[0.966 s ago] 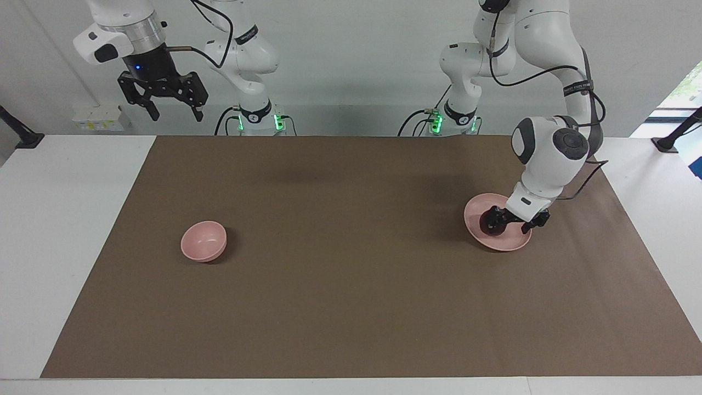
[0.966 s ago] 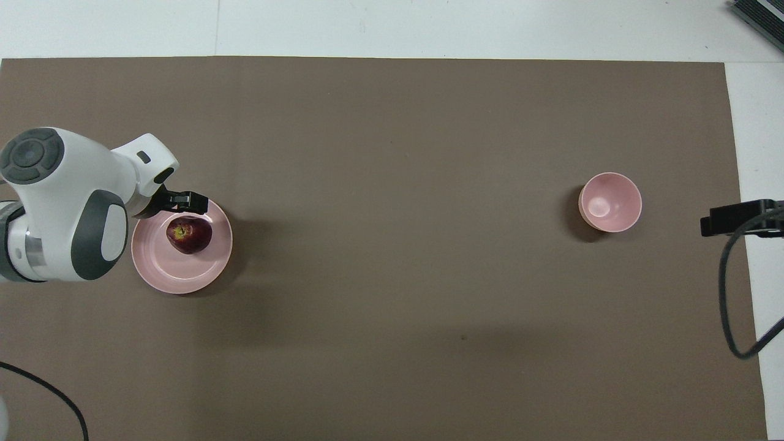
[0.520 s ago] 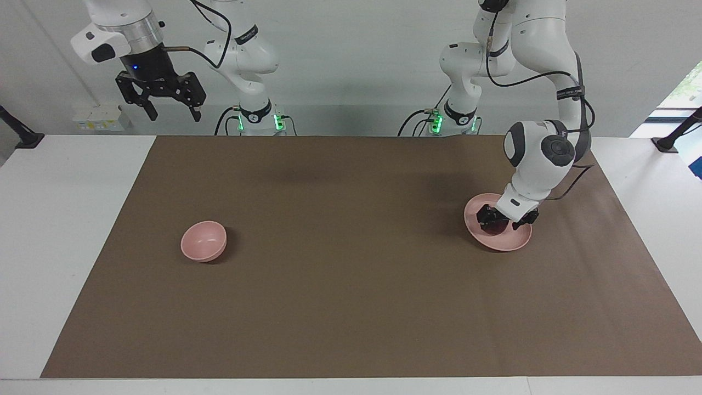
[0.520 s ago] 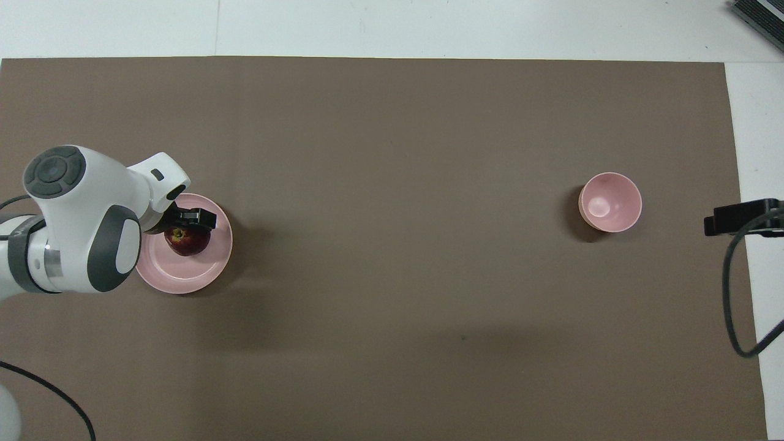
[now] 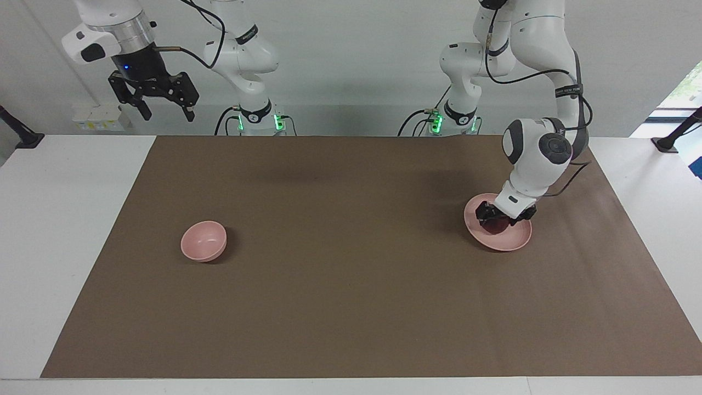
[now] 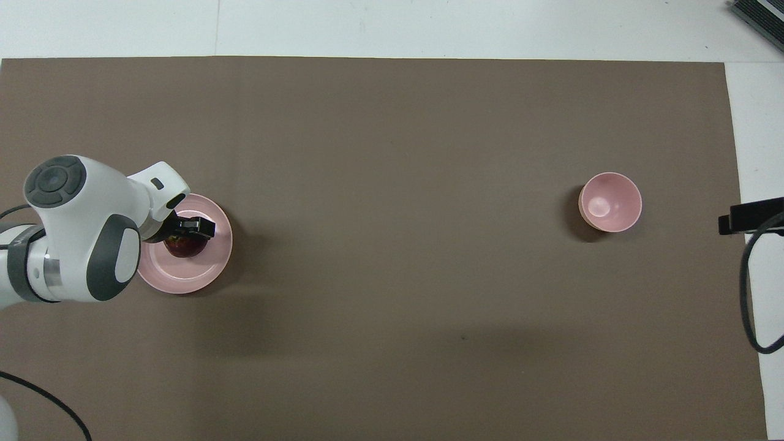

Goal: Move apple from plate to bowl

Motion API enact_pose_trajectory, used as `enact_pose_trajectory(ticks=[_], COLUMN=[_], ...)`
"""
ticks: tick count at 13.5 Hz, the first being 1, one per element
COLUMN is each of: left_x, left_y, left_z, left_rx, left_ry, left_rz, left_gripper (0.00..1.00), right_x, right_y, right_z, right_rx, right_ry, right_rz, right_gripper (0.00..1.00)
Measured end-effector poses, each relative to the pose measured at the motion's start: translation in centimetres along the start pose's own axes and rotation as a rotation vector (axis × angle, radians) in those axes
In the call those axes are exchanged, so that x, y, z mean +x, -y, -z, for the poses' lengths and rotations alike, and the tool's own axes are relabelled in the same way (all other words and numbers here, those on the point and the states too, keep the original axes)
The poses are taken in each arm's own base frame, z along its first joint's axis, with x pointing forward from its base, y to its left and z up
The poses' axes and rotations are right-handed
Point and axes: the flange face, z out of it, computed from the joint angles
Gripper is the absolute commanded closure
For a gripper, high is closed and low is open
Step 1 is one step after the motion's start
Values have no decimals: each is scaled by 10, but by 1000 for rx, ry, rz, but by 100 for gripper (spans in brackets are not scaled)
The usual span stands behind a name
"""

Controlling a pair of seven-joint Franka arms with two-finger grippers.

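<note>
— While the left gripper [image 5: 493, 218] was down on the plate [image 5: 513, 240], where did the apple [image 6: 184, 246] sit?

— On the plate, about at the middle of it in the overhead view, with the black fingers [image 6: 197, 227] lying across its top. Only a dark red sliver showed beneath them.

— Had the fingers closed on it?

— I could not tell. They were low around the apple, one to each side as far as the facing view showed, but whether they pressed on it or merely stood beside it was hidden by the wrist.

— And the plate itself?

— It lay on the brown mat [image 5: 351, 307] at the left arm's end of the table, at about nine o'clock in the overhead view.

— Where was the bowl [image 5: 203, 241]?

— Well apart from the plate, on the same mat toward the right arm's end, at roughly three o'clock in the overhead view, upright and with nothing in it.

— What of the right gripper [image 5: 163, 111]?

— That arm waited, raised high over the white table [image 5: 55, 230] edge near its own base. Its fingers were spread wide and held nothing.
</note>
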Motion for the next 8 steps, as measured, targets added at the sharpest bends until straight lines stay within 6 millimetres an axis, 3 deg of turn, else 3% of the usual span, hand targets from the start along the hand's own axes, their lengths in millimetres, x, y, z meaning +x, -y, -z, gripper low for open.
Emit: enact_pose_trajectory(ticks=[5,8], left_x=[2,16], left_y=[0,0], left_z=[9,28], left_rx=[0,-1], left_ry=[-12,-46], left_rz=[0,1], left_gripper=[100,100], right_x=[0,0], right_y=[-2,-1], right_z=[0,-2], right_rx=[0,0], right_ry=[0,5], right_rz=[-4,-1], right_gripper=[0,0])
